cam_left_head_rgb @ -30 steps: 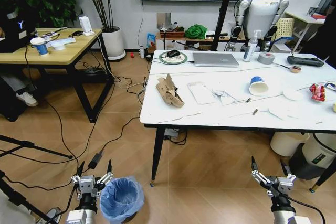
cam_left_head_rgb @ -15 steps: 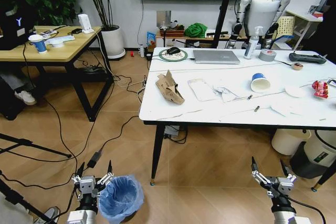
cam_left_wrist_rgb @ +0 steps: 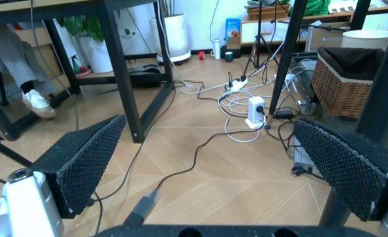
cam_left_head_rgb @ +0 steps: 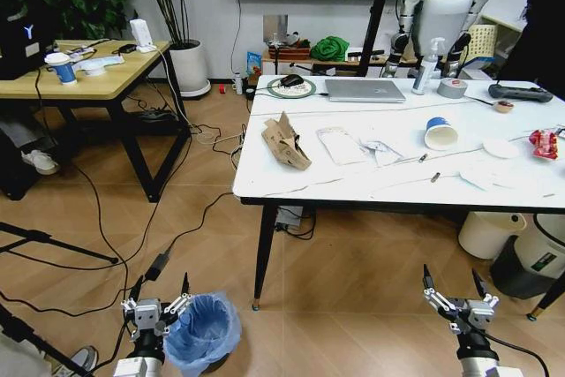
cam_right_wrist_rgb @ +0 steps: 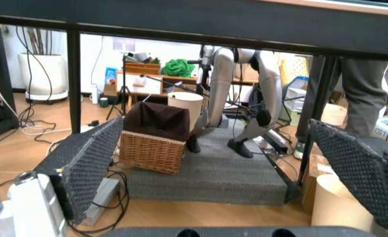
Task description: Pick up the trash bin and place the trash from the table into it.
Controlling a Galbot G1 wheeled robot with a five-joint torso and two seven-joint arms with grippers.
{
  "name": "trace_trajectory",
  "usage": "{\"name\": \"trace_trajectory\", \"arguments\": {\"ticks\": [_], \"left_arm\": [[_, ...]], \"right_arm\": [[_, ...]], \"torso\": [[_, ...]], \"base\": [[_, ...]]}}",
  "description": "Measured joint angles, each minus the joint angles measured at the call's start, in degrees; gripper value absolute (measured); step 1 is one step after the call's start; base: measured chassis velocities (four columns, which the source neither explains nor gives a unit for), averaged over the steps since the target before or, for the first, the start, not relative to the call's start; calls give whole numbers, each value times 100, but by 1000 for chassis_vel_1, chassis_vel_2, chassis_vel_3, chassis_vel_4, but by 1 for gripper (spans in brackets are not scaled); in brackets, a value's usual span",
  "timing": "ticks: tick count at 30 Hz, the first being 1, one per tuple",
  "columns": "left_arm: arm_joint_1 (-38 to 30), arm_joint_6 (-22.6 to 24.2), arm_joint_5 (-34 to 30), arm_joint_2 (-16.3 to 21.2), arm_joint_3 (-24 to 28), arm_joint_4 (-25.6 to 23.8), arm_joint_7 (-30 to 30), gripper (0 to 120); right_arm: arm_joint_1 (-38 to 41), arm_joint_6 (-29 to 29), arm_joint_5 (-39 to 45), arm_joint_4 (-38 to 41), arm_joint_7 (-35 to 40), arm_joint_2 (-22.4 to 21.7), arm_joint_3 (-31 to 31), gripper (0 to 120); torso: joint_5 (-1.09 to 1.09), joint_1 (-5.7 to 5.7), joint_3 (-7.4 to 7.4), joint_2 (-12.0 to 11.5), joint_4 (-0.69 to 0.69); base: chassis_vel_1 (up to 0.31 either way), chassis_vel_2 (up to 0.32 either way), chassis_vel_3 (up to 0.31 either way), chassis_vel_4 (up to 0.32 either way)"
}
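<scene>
The trash bin (cam_left_head_rgb: 205, 333), small and dark with a light-blue bag liner, stands on the floor by the table's near-left leg. My left gripper (cam_left_head_rgb: 161, 286) is open just to its left, not touching it. My right gripper (cam_left_head_rgb: 450, 275) hangs open low in front of the table (cam_left_head_rgb: 353, 181). On the marble-look top lies the trash: a brown cardboard piece (cam_left_head_rgb: 285, 143), clear wrappers (cam_left_head_rgb: 340, 145), a white-and-blue paper cup (cam_left_head_rgb: 439, 133), a white lid (cam_left_head_rgb: 500, 148), a red wrapper (cam_left_head_rgb: 545, 143) and paper scraps (cam_left_head_rgb: 481, 178). In the wrist views the left gripper (cam_left_wrist_rgb: 213, 163) and right gripper (cam_right_wrist_rgb: 227, 163) hold nothing.
A silver laptop (cam_left_head_rgb: 362, 90) and grey tape roll (cam_left_head_rgb: 452, 87) lie at the table's far side. A wooden desk (cam_left_head_rgb: 79, 81) stands to the left, with cables (cam_left_head_rgb: 115, 236) across the floor. A cream bin (cam_left_head_rgb: 485, 234) and a grey-white bin (cam_left_head_rgb: 543, 258) stand under the table's right end.
The whole head view has shifted slightly, so the camera has moved. Both grippers stay open in the same pose, and the bin and trash lie where they were.
</scene>
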Motion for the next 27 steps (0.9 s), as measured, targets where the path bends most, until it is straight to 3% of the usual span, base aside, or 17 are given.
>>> {"name": "trace_trajectory", "arguments": {"ticks": [27], "left_arm": [[141, -40, -32, -9, -14, 42, -8, 100]], "right_arm": [[-19, 206, -94, -139, -129, 139, -7, 100]], "torso": [[0, -276, -387, -663, 0]], "base": [[0, 0, 0, 0]]}}
